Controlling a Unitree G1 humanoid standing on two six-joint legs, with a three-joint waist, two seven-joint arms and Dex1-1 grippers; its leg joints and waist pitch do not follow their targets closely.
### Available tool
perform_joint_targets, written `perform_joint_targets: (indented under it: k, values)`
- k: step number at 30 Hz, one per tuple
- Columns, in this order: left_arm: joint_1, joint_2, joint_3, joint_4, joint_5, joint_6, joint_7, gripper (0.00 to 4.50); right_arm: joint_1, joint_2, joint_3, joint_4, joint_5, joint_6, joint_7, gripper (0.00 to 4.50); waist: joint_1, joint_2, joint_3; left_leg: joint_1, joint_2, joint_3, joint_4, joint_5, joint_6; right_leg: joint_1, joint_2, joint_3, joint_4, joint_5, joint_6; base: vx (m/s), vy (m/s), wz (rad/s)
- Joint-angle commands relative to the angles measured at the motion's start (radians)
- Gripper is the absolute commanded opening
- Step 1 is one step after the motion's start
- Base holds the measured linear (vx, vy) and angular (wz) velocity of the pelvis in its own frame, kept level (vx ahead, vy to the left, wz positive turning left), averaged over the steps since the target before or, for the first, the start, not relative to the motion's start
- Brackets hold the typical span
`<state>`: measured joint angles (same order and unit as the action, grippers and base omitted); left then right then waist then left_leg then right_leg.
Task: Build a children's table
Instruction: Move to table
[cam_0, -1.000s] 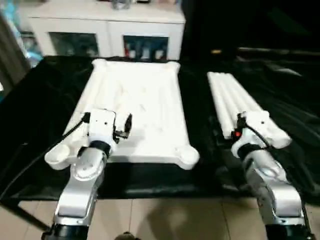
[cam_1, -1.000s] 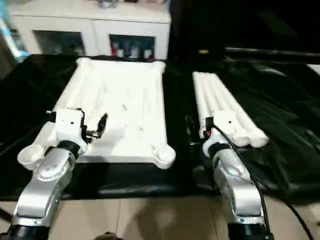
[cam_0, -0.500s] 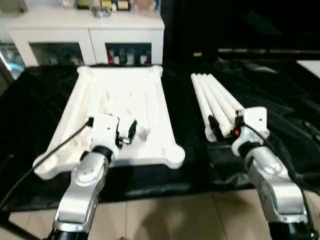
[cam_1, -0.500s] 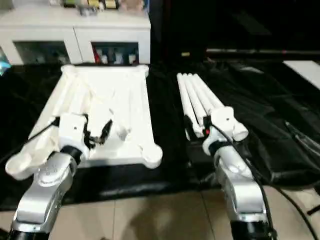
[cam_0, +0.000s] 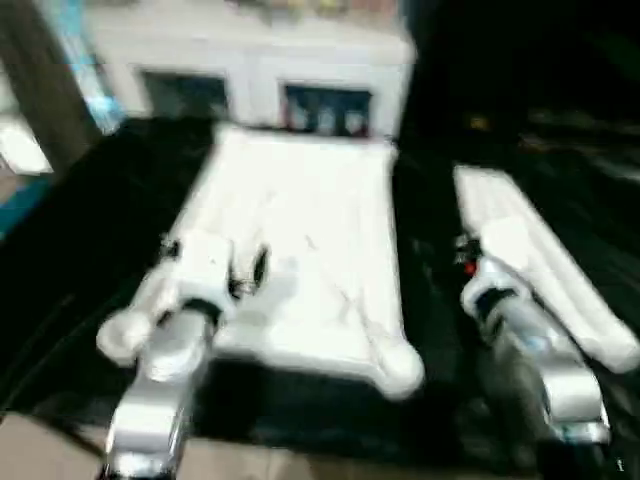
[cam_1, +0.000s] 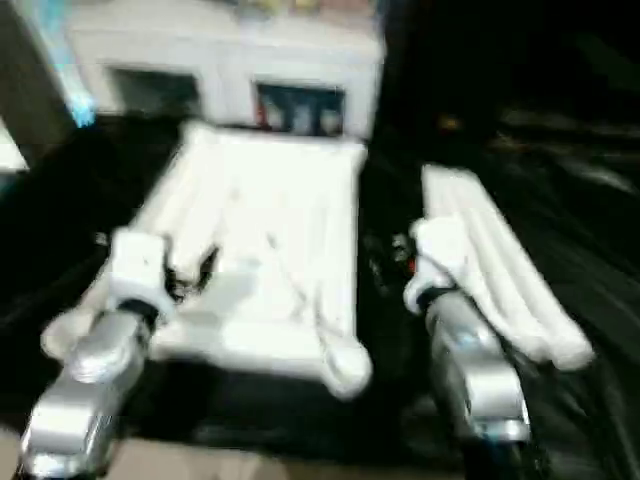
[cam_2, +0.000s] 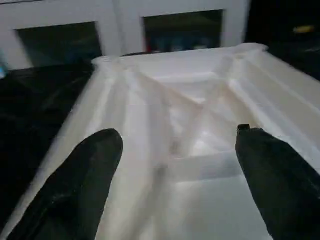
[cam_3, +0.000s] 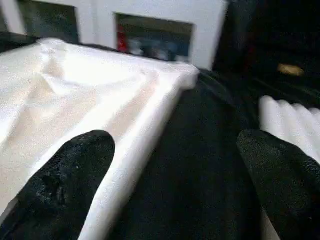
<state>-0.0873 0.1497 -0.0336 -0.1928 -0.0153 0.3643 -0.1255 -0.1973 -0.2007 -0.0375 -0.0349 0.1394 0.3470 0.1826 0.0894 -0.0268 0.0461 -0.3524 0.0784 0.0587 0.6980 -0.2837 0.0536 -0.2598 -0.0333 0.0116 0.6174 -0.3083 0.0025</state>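
One big white tabletop (cam_0: 300, 240) lies upside down on the black table cover (cam_0: 90, 220), ribs facing up. A bunch of white tube legs (cam_0: 545, 265) lies side by side to its right; the picture is too blurry to count them. The left gripper (cam_2: 175, 165) hangs over the tabletop's ribs with its two fingers (cam_2: 87, 170) spread wide, holding nothing. The right gripper (cam_3: 175, 170) hangs over the black gap between tabletop and legs, fingers also wide apart. A white cabinet (cam_0: 250, 60) stands behind.
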Motion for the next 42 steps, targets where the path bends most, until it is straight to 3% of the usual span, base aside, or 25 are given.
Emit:
perform_joint_targets:
  k: [1,2,3,4,6,8,10,13,18,19,21,23,24,25,26,28,29,31,32,33,34,35,36,39,42]
  values:
    - [0.001,0.014,0.018,-0.015,0.005,0.015,0.0,4.13,-0.006,0.007,0.013,-0.01,0.01,0.005,0.006,4.5,0.025,0.005,-0.04,-0.056,0.06,0.008,-0.087,0.131,0.005,0.086,-0.091,0.058,-0.101,0.146,-0.291,0.147,0.05,0.13]
    - [0.001,0.015,0.018,-0.016,0.005,0.017,-0.002,4.13,-0.004,0.005,0.015,-0.012,0.009,0.005,0.008,4.5,0.013,0.054,-0.06,0.023,0.112,-0.011,-0.155,0.209,0.039,0.032,-0.027,-0.026,-0.056,0.109,-0.199,0.147,0.05,0.13]
    - [0.002,0.017,0.015,-0.016,0.004,0.022,-0.008,4.13,0.0,0.005,0.016,-0.015,0.011,0.007,0.011,4.5,-0.045,0.077,-0.095,0.183,0.211,-0.142,-0.141,0.366,0.304,-0.15,-0.005,-0.071,0.095,-0.046,-0.07,0.167,0.068,0.03]
    - [0.001,0.019,0.013,-0.015,0.003,0.025,-0.012,4.13,0.003,0.005,0.016,-0.019,0.012,0.008,0.013,4.5,-0.037,0.066,-0.095,0.177,0.225,-0.151,-0.12,0.492,0.375,-0.164,-0.024,-0.061,0.111,-0.071,-0.018,0.142,0.057,-0.03]
    - [0.001,0.019,0.012,-0.016,0.001,0.026,-0.017,4.13,0.006,0.004,0.015,-0.022,0.012,0.009,0.015,4.5,-0.002,0.04,-0.081,0.069,0.17,-0.06,-0.113,0.865,0.315,-0.161,-0.042,-0.042,0.088,0.173,0.097,0.11,0.06,-0.03]
    - [0.002,0.011,0.009,-0.015,-0.013,0.026,-0.022,4.13,0.013,0.005,0.009,-0.03,0.002,0.014,0.011,4.5,-0.003,-0.025,-0.078,0.016,0.079,0.011,-0.07,0.611,0.189,-0.129,-0.098,0.024,-0.036,0.396,0.066,0.0,0.0,0.0]
    - [0.001,0.014,0.005,-0.012,-0.008,0.027,-0.021,4.13,0.015,0.005,0.007,-0.032,0.0,0.016,0.006,4.5,0.018,-0.026,-0.078,-0.024,0.066,0.03,-0.083,0.305,0.086,-0.09,-0.138,0.052,-0.025,0.486,-0.063,-0.019,0.001,0.09]
    - [-0.012,0.023,-0.005,0.01,0.002,0.008,-0.03,4.13,0.031,0.009,0.003,-0.048,0.002,0.019,-0.006,4.5,-0.002,0.011,-0.058,-0.013,0.106,0.024,-0.133,0.033,0.0,-0.091,-0.105,0.007,-0.039,0.187,-0.208,0.0,0.0,0.0]
    - [-0.047,0.018,-0.009,0.044,0.015,-0.007,-0.027,4.13,0.052,0.033,0.001,-0.083,0.016,0.025,-0.02,4.5,-0.044,0.043,-0.035,0.032,0.161,0.003,-0.185,-0.408,-0.163,-0.119,-0.053,-0.02,-0.068,-0.139,-0.161,-0.051,-0.004,0.03]
    - [-0.054,0.016,-0.009,0.048,0.016,-0.002,-0.026,4.13,0.053,0.041,-0.005,-0.091,0.021,0.029,-0.028,4.5,-0.057,0.058,-0.034,0.081,0.203,0.025,-0.194,-0.414,-0.18,-0.16,-0.024,-0.023,-0.089,-0.157,-0.145,-0.069,-0.048,0.04]
    - [-0.06,0.016,-0.013,0.055,0.013,-0.001,-0.025,4.13,0.052,0.041,-0.006,-0.093,0.018,0.032,-0.033,4.5,-0.041,0.081,-0.045,0.065,0.363,0.049,-0.285,-0.317,-0.16,-0.173,-0.04,-0.082,0.055,0.03,-0.103,-0.06,-0.073,-0.07]
    - [-0.063,0.016,-0.016,0.058,0.013,-0.002,-0.025,4.13,0.053,0.04,-0.004,-0.092,0.013,0.033,-0.036,4.5,-0.02,0.062,-0.057,0.08,0.39,0.107,-0.259,-0.145,-0.058,-0.208,-0.064,-0.089,0.095,0.113,-0.118,-0.012,-0.18,-0.37]
    - [-0.071,0.015,-0.01,0.067,0.012,0.0,-0.015,4.13,0.053,0.035,0.003,-0.091,0.001,0.04,-0.038,4.5,-0.025,0.017,-0.065,0.041,0.302,0.106,-0.22,-0.201,0.039,-0.167,-0.083,-0.067,0.072,0.161,-0.188,0.012,-0.255,-0.45]
    - [-0.071,0.014,-0.009,0.068,0.012,0.001,-0.013,4.13,0.053,0.034,0.004,-0.091,-0.001,0.041,-0.038,4.5,-0.03,0.016,-0.064,0.004,0.192,0.156,-0.159,-0.254,0.052,-0.141,-0.077,-0.043,0.008,0.149,-0.236,-0.008,-0.237,-0.23]
    - [-0.08,0.013,0.005,0.079,0.013,0.001,0.003,4.13,0.052,0.029,0.01,-0.091,-0.008,0.051,-0.036,4.5,-0.004,-0.042,-0.089,-0.04,0.016,0.169,0.084,-0.25,0.098,-0.096,-0.124,0.001,-0.099,0.045,-0.237,-0.008,-0.237,-0.23]
    - [-0.087,0.017,0.013,0.091,0.017,-0.006,0.005,4.13,0.047,0.031,0.006,-0.093,-0.005,0.061,-0.035,4.5,0.002,-0.05,-0.071,-0.102,0.017,0.102,0.069,-0.044,0.022,-0.052,-0.144,0.005,-0.072,0.05,0.004,-0.01,-0.198,-0.07]
    - [-0.09,0.023,0.013,0.098,0.018,-0.002,-0.005,4.13,0.043,0.027,0.009,-0.094,-0.008,0.067,-0.031,4.5,0.001,-0.042,-0.066,-0.087,0.012,0.074,0.018,0.045,-0.01,-0.054,-0.14,-0.007,-0.08,0.14,0.237,-0.006,-0.198,-0.09]
    - [-0.091,0.04,0.013,0.102,-0.007,0.009,-0.053,4.13,0.031,0.013,0.02,-0.102,-0.009,0.082,-0.01,4.5,0.007,0.025,-0.057,-0.063,0.076,0.018,-0.06,0.064,0.07,-0.056,-0.17,-0.016,-0.127,0.113,0.324,-0.036,-0.139,-0.09]
    - [-0.09,0.059,0.011,0.103,-0.02,0.0,-0.089,4.13,0.022,0.001,0.029,-0.112,-0.002,0.093,0.014,4.5,-0.01,0.053,-0.065,-0.063,0.215,-0.073,-0.126,0.014,0.168,-0.057,-0.134,-0.059,-0.075,0.036,0.287,-0.045,-0.114,-0.13]
    - [-0.092,0.098,-0.002,0.113,-0.026,-0.022,-0.148,4.13,0.006,-0.025,0.044,-0.125,0.018,0.117,0.059,4.5,-0.023,0.062,-0.077,0.008,0.347,-0.121,-0.158,-0.02,0.256,-0.119,-0.165,-0.014,0.063,0.035,0.127,-0.013,-0.107,-0.14]
    - [-0.095,0.115,-0.01,0.121,-0.021,-0.031,-0.169,4.13,0.0,-0.036,0.049,-0.129,0.027,0.128,0.078,4.5,-0.028,0.051,-0.064,0.024,0.289,-0.088,-0.146,-0.004,0.249,-0.161,-0.141,-0.007,0.069,0.078,0.059,-0.005,-0.094,0.19]
    - [-0.1,0.136,-0.017,0.132,-0.026,-0.04,-0.206,4.13,-0.011,-0.053,0.055,-0.131,0.042,0.149,0.107,4.5,-0.028,0.015,-0.047,-0.002,0.155,0.001,-0.12,-0.064,0.168,-0.155,-0.124,0.007,0.007,0.131,-0.018,-0.005,-0.094,0.19]
    - [-0.104,0.157,-0.023,0.138,-0.037,-0.047,-0.249,4.13,-0.019,-0.073,0.063,-0.133,0.054,0.159,0.143,4.5,-0.013,0.003,-0.035,-0.032,0.099,0.021,-0.097,-0.133,0.039,-0.1,-0.192,0.036,-0.076,-0.118,-0.026,-0.064,-0.085,0.17]
    - [-0.116,0.222,-0.031,0.128,-0.109,-0.047,-0.404,4.13,-0.038,-0.144,0.096,-0.141,0.081,0.172,0.271,4.5,0.011,0.005,-0.027,0.005,0.12,0.032,-0.131,-0.191,-0.093,-0.119,-0.163,0.01,-0.112,-0.615,-0.039,-0.085,-0.1,-0.06]
    - [-0.12,0.311,-0.054,0.08,-0.199,-0.012,-0.606,4.47,-0.042,-0.233,0.137,-0.177,0.113,0.186,0.421,4.5,0.004,0.003,-0.037,-0.002,0.139,0.028,-0.17,-0.196,-0.081,-0.096,-0.135,-0.007,-0.084,-0.349,-0.102,-0.024,-0.044,0.04]
